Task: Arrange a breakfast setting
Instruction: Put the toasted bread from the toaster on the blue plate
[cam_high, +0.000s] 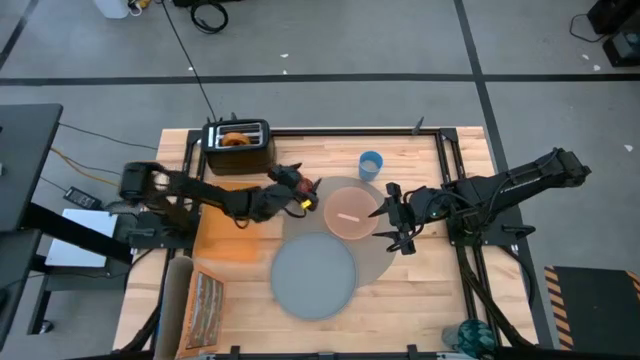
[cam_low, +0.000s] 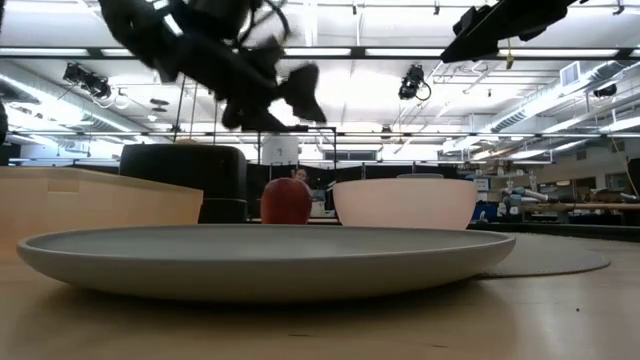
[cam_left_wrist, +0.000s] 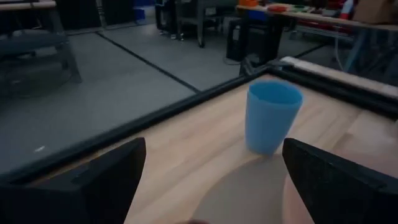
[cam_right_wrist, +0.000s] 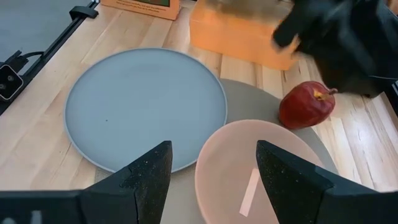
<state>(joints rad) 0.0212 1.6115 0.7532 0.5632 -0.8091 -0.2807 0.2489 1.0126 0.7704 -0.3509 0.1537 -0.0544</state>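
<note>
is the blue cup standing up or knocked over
Upright. The blue cup stands on its base on the bare wood, open mouth up, in the left wrist view; the high view shows its round rim from above.

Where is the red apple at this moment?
In the high view the apple lies at the mat's left edge, just left of the pink bowl and right under the left claw, with the toaster farther back.

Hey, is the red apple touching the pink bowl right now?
Apart. The right wrist view shows a strip of grey mat between the apple and the pink bowl's rim.
</note>
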